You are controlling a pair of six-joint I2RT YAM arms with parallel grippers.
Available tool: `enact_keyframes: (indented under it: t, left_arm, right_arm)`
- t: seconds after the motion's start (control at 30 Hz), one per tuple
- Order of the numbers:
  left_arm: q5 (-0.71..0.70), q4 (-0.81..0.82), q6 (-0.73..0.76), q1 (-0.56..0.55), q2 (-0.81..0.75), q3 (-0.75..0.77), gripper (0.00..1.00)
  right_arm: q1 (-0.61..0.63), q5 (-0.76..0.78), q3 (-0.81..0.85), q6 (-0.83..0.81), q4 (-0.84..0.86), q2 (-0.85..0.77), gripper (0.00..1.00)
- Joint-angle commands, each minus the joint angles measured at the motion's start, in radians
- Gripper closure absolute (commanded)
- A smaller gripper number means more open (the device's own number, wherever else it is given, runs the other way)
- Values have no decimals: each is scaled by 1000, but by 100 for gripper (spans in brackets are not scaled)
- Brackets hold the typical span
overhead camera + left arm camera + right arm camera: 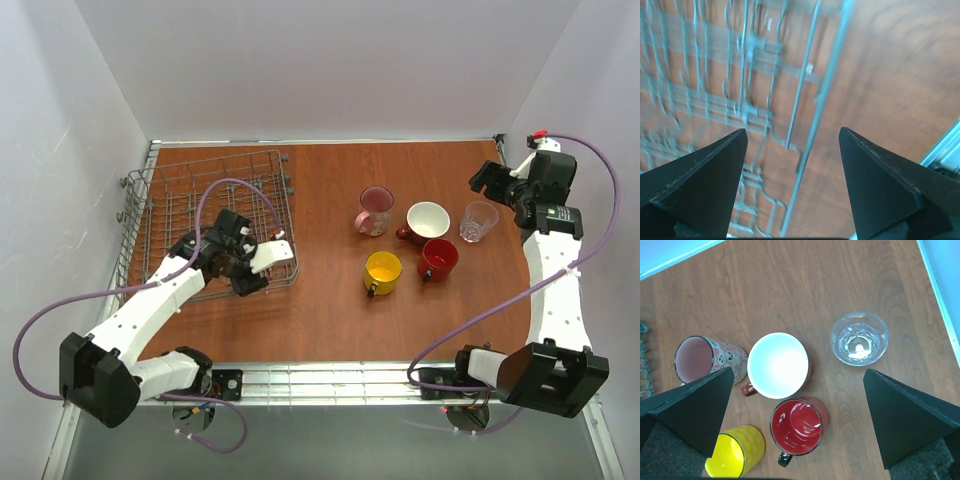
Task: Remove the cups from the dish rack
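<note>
Dark finger wedges of left gripper [792, 132] closest to lens, spread wide, nothing held. Directly beneath fingertips: grey wire of dish rack [815, 95], blurred, edge rail running through the gap between the two fingers. Brown table [900, 75] beyond the rail, on the side of one finger.

Right gripper [799, 370] likewise spread wide, nothing held, hovering over the mugs. Straight below gap between its fingers: dark red mug [777, 365], white inside. Beside one finger: pink mug [692, 357]. Toward other finger: clear glass tumbler [859, 337], standing apart from the rest. Back toward wrist: plain red mug [796, 426], just beside the dark red mug, and yellow mug [735, 457], partly hidden under finger. All five cups [428, 220] upright on table, outside rack, well apart from left gripper.
</note>
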Motion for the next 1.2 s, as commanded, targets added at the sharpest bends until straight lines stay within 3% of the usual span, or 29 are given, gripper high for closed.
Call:
enact_keyframes:
  t: [0.0, 0.17, 0.23, 0.37, 0.5, 0.73, 0.93, 1.17]
  left_arm:
    - [-14, 34, 2, 105, -72, 3, 30]
    - [45, 100, -36, 298, -180, -29, 28]
    - [54, 147, -97, 343, -201, -63, 28]
    - [62, 215, -241, 437, -236, -89, 28]
    - [25, 273, -381, 446, -282, -96, 28]
    - [-101, 308, -410, 481, -367, -177, 27]
    - [-26, 313, -440, 558, -396, -188, 27]
    - [-3, 307, -438, 564, -378, -172, 27]
  right_arm:
    - [-11, -43, -43, 24, 57, -42, 1]
    - [-15, 107, -193, 35, 65, -193, 1]
    - [-15, 284, -266, 44, 74, -291, 1]
    - [-14, 491, -340, 117, 77, -447, 1]
    - [-3, 482, -394, 134, 94, -536, 1]
    - [11, 499, -434, 165, 100, -548, 1]
    - [18, 503, -460, 176, 122, -573, 1]
    - [26, 528, -460, 210, 123, -586, 1]
